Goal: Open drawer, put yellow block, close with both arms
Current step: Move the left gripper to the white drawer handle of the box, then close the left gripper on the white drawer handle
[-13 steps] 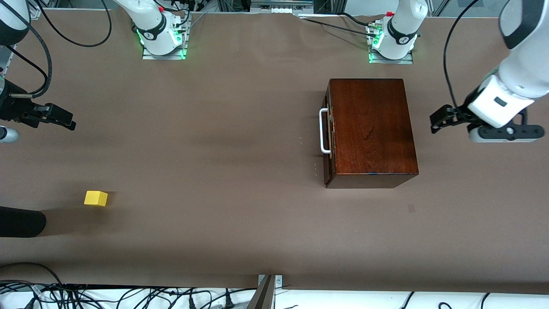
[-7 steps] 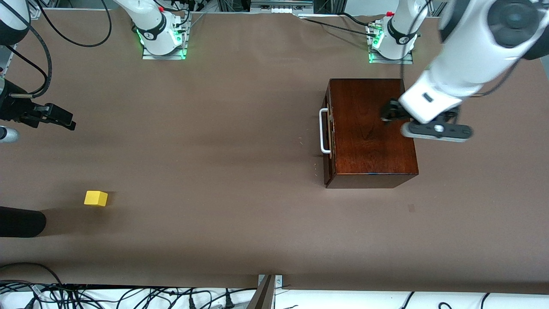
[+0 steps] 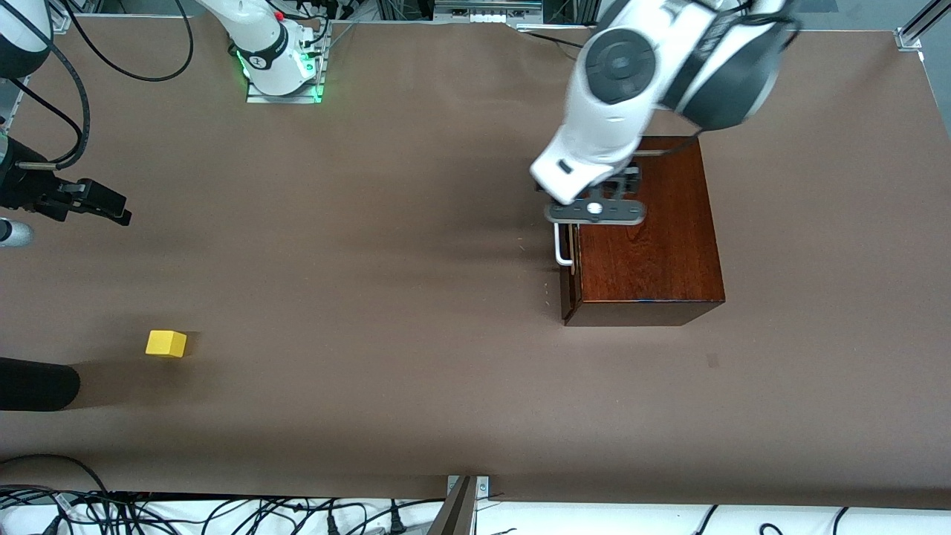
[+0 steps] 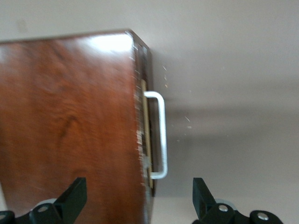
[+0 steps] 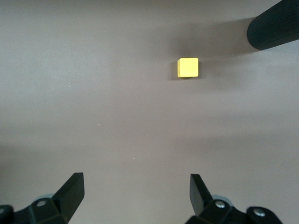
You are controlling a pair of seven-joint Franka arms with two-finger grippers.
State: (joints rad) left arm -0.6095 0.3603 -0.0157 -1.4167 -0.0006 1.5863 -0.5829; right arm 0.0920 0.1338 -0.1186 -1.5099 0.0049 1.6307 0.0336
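While hanging over the handle end of the mahogany box (image 3: 654, 253), left gripper (image 4: 138, 203) with jaws wide apart and holding nothing: one finger (image 4: 71, 198) above the glossy lid, the other (image 4: 202, 198) above bare table in front of the drawer (image 4: 145, 130). Drawer shut, flush in the box, white bar handle (image 3: 562, 253) facing the right arm's end of the table. Plenty of bare brown table (image 3: 371, 260) in front of that handle for sliding out; nothing lying in its path.

Right gripper (image 3: 111, 210) at the right arm's end, waiting in the air above bare table close to the edge, jaws likewise spread and empty. Yellow block (image 3: 166, 343) flat on the table, nearer the front camera than that gripper and well apart from the box, open surface on every side but one.

From the front view only: left arm's bulky wrist and elbow covering the box's corner and part of the handle. From the left wrist view: whole handle clear, pale strip of drawer edge beside it. From the right wrist view: block (image 5: 188, 67) far ahead, in line with the right finger.

Near the block, a black ribbed cylinder (image 3: 37, 384) poking in from the table edge, close but not touching. Loose cables (image 3: 223, 516) off the table's near edge.
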